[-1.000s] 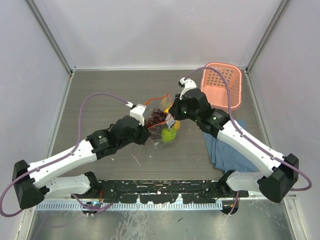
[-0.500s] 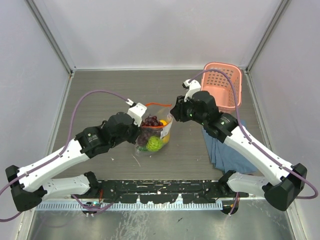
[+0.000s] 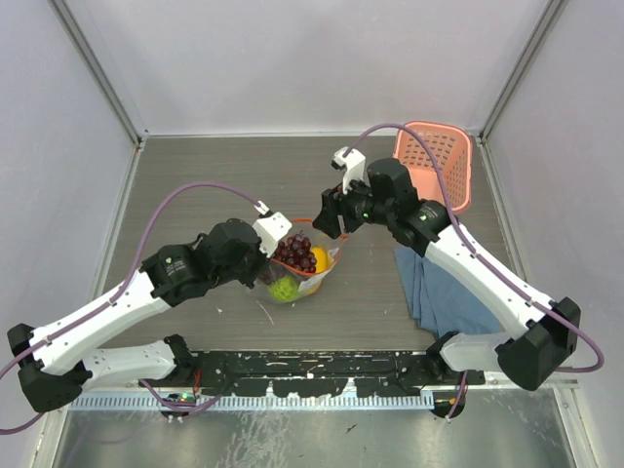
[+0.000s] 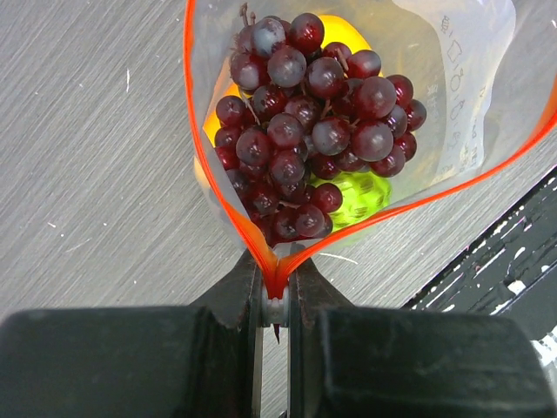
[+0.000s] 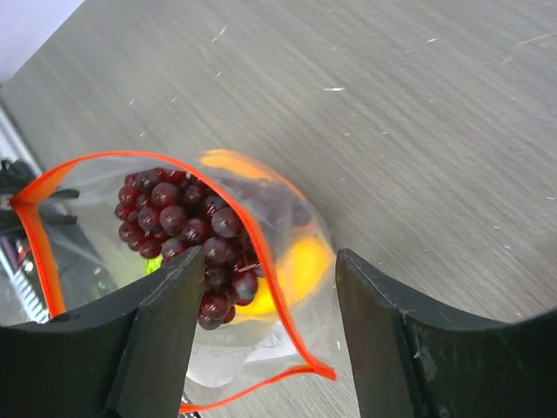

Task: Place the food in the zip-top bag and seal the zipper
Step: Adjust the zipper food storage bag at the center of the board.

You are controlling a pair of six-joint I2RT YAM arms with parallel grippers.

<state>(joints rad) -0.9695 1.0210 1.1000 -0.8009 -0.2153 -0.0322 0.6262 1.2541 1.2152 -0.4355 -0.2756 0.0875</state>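
The clear zip-top bag (image 3: pixel 304 275) stands in the middle of the table with its mouth open upward. Inside lie the dark purple grape bunch (image 4: pixel 305 131), a green round fruit (image 4: pixel 365 196) and an orange-yellow fruit (image 5: pixel 305 266). My left gripper (image 4: pixel 276 279) is shut on the near corner of the red-orange zipper (image 4: pixel 196 131), where both strips meet. My right gripper (image 5: pixel 268 266) hangs open just above the bag's far corner, its fingers (image 5: pixel 165 322) apart from the plastic on both sides. In the top view the right gripper (image 3: pixel 329 220) sits just right of and behind the bag.
A pink basket (image 3: pixel 434 166) stands at the back right. A folded blue cloth (image 3: pixel 448 292) lies on the table under the right arm. The black rail (image 3: pixel 312 375) runs along the near edge.
My right gripper has opened and let go of the bag's edge. The left gripper has shifted left with the bag, which now stands more upright with its mouth open.
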